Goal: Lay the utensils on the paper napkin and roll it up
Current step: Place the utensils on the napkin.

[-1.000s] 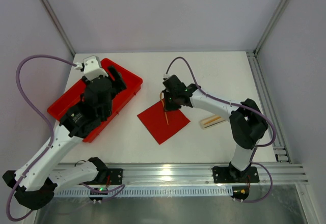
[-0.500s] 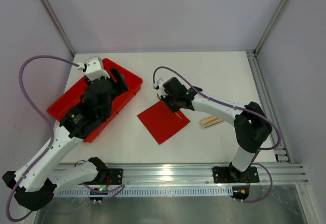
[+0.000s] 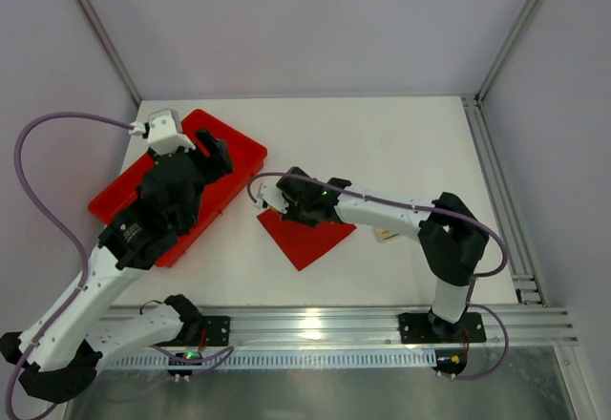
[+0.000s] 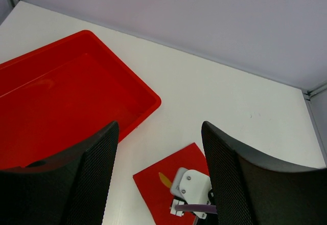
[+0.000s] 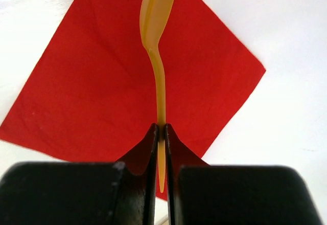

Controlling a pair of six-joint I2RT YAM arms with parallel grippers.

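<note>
Since the earlier frame the right tool [image 3: 289, 204] has mainly turned in place: its fingertips have barely moved and are still over the napkin's upper part, at frame centre. The left arm shifted only a little and is still above the tray.

Right tool [image 5: 161, 132]: jaws nearly closed, pinching the thin handle of a pale tan spoon [image 5: 160, 82]. The spoon's bowl points to the top of the wrist frame and its handle end pokes out below the fingertips. In that view the whole spoon lies over the red paper napkin [image 5: 97, 87], roughly along the diagonal. Can't tell whether it touches the paper or is just above it.

The napkin [image 3: 310, 237] lies flat on the white surface [image 3: 410, 143], diamond-oriented, just right of the tray and apart from it. In the left wrist view the napkin [image 4: 150, 189] is bottom centre, with a bit of the spoon [image 4: 164, 179] showing beside the right arm's white wrist.

Left tool [image 3: 214, 149]: over the tray's upper right end. In its own camera, left tool [image 4: 158, 128] is spread wide with nothing between its fingers.

The red tray [image 3: 113, 199] is at upper left; no contents are visible in the part that shows in the wrist view [image 4: 61, 97].

Another pale utensil piece [image 3: 386, 235] peeks out from under the right forearm, right of the napkin and off it.
</note>
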